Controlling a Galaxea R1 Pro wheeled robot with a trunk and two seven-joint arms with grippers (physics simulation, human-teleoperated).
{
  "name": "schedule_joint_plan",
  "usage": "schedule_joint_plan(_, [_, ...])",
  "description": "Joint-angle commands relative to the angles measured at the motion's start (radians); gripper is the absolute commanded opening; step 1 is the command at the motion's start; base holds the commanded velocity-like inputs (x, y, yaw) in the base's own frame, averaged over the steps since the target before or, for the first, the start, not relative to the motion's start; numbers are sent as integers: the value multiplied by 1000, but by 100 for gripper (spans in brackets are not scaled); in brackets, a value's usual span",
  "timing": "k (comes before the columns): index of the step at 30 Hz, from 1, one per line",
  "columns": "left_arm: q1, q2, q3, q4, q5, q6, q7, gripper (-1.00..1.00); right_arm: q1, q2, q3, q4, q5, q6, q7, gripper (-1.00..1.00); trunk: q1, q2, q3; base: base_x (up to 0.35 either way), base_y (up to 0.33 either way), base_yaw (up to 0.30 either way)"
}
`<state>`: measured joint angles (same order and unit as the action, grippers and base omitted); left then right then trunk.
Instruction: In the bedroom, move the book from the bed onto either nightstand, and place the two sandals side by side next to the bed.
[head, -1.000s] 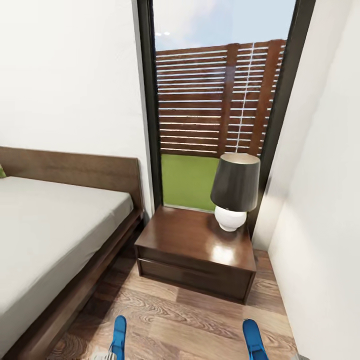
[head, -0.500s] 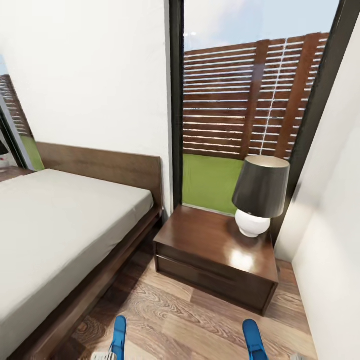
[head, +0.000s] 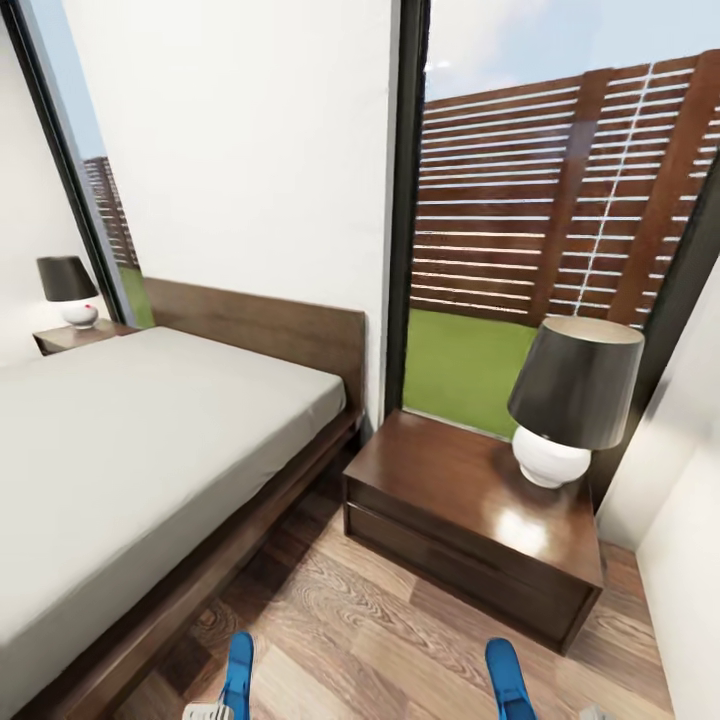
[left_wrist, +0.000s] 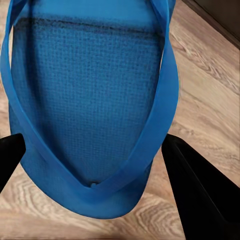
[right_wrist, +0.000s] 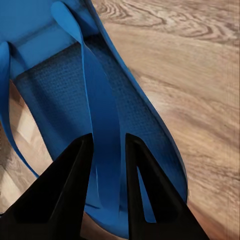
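Bedroom corner seen from robot's head; bed (head: 150, 440) with bare grey mattress at left; near nightstand (head: 470, 510) just beside it, under tall window (head: 560, 220) showing slatted fence and grass; dark-shaded lamp (head: 572, 400) on its top; second nightstand (head: 75, 337) with matching lamp (head: 68, 290) beyond bed's far side. Left sandal (head: 238, 672) and right sandal (head: 508, 676) over plank floor (head: 370, 640), well apart. Right gripper (right_wrist: 106, 150) clamped on right sandal's strap; left gripper (left_wrist: 92, 150) fingers spread wide either side of left sandal, contact unclear. No readable writing.
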<state>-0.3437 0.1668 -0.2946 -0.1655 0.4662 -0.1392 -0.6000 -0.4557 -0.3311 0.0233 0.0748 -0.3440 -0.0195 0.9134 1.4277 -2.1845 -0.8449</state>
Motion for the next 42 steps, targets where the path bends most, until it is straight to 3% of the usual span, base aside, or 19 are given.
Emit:
schedule_joint_plan(1, [-1, 0, -8, 1, 5, -7, -3, -100, -1, 0, 3, 4, -7, 0, 7, -100, 0, 0, -1, -18, -11, 287])
schedule_joint_plan(42, [-1, 1, -8, 1, 5, -7, -3, -100, -1, 0, 3, 4, -6, 0, 6, -100, 0, 0, -1, -1, 0, 288])
